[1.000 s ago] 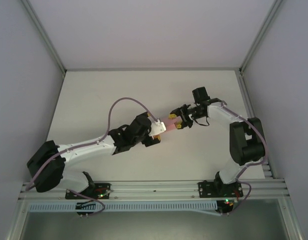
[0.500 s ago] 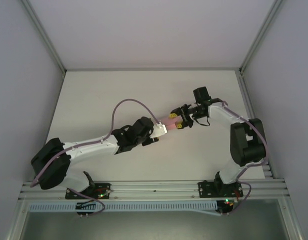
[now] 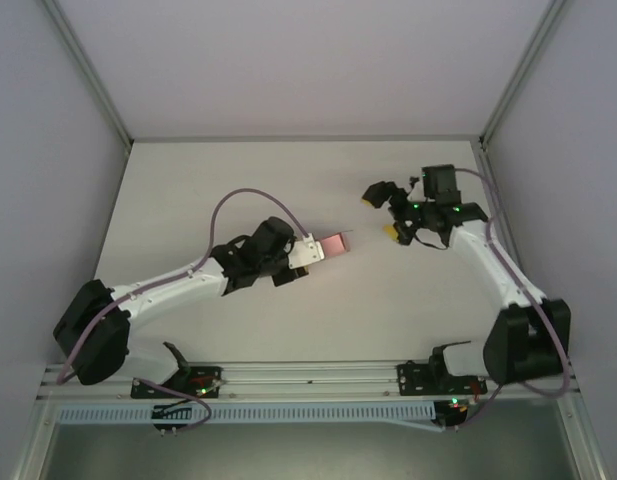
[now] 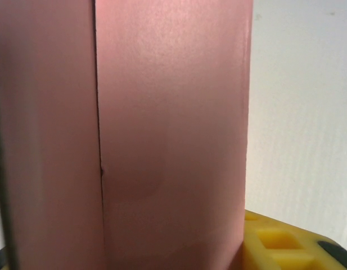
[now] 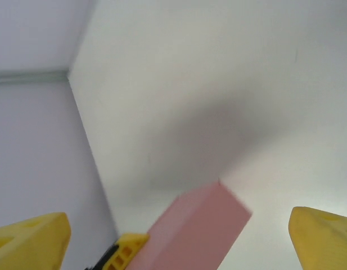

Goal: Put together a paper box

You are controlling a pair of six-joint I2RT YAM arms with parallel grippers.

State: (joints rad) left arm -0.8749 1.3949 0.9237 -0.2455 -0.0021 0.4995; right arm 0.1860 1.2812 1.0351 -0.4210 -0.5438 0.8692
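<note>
White tabletop [image 3: 188, 190] and pale walls frame the two arms, and the work sits out in the middle. The left gripper [image 3: 316, 249] is clamped on the paper box [image 3: 335, 243], which juts straight ahead of its fingers, off the surface as far as I can judge. In the left wrist view its pink face, with one crease running down it, sits right before the lens. A yellow fingertip [image 4: 285, 243] presses at its lower corner. The right gripper [image 3: 380, 216] hangs well apart beyond the box's free end, jaws spread wide and empty. Half a second ago that gripper was right up against the free end. Now it has pulled back and away, leaving the left one to carry the box alone. This looks to me like a pause between folds. The next move probably calls for the right gripper to line up with the free end again and close a flap without crushing the card.
</note>
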